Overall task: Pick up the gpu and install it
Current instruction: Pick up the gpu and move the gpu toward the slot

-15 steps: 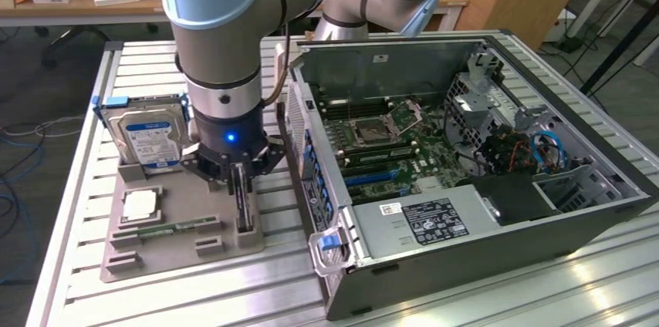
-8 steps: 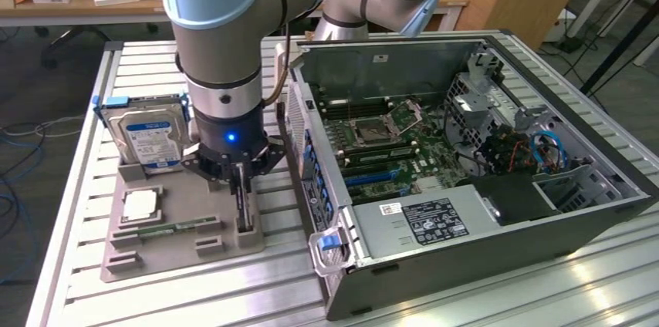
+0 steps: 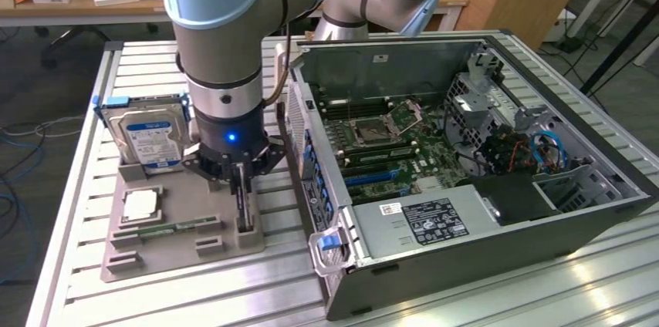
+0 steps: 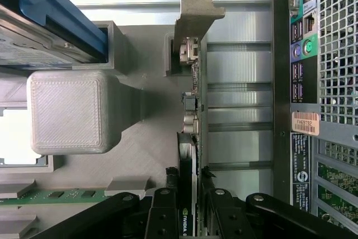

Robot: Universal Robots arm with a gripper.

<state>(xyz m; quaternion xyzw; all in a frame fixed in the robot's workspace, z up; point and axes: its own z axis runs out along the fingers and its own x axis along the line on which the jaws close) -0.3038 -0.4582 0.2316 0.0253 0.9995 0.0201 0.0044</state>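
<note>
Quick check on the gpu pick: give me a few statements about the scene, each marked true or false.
1. The gpu stands on edge in the gray tray. True.
2. The gripper hovers over the hard drive. False: it is down at the gpu, and the hard drive stands apart, further to the exterior view's left.
3. The case is open, with the motherboard exposed. True.
4. The hard drive sits inside the case. False: it stands in the tray.
5. The memory stick lies in the tray. True.
</note>
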